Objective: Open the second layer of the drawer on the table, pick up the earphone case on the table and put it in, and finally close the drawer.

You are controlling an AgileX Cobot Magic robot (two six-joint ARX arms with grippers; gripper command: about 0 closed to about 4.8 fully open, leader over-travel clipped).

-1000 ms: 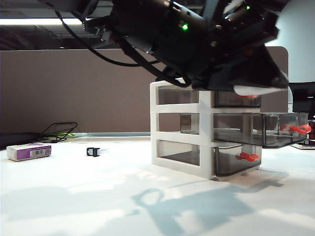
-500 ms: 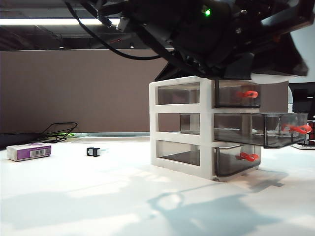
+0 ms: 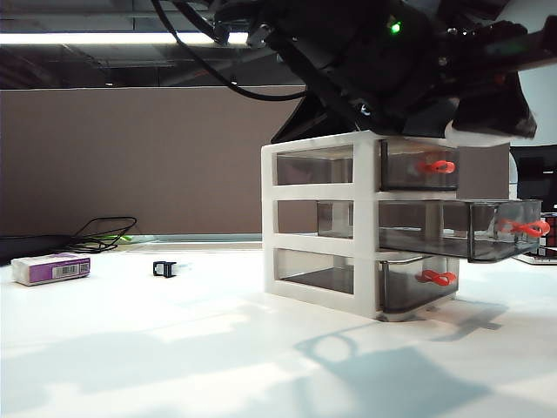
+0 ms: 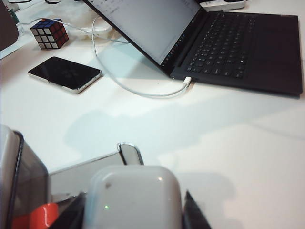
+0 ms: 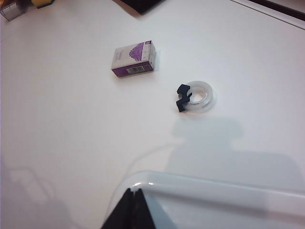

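Note:
The drawer stands on the table, a white frame with three smoky trays. Its second layer is pulled out to the right, red handle at its front. My left gripper is shut on the white earphone case. In the exterior view the earphone case hangs at top-drawer height, above the pulled-out tray. A red handle and a smoky wall show beside it. My right gripper is shut and empty over the cabinet's white rim.
A purple-and-white box and a small black-and-white clip lie at the left. The right wrist view shows a clear tape ring. A laptop, phone, cube and white cable lie beyond the drawer.
The left arm has carried the earphone case up and to the right, from in front of the top drawer to above the pulled-out tray. The right arm has kept still.

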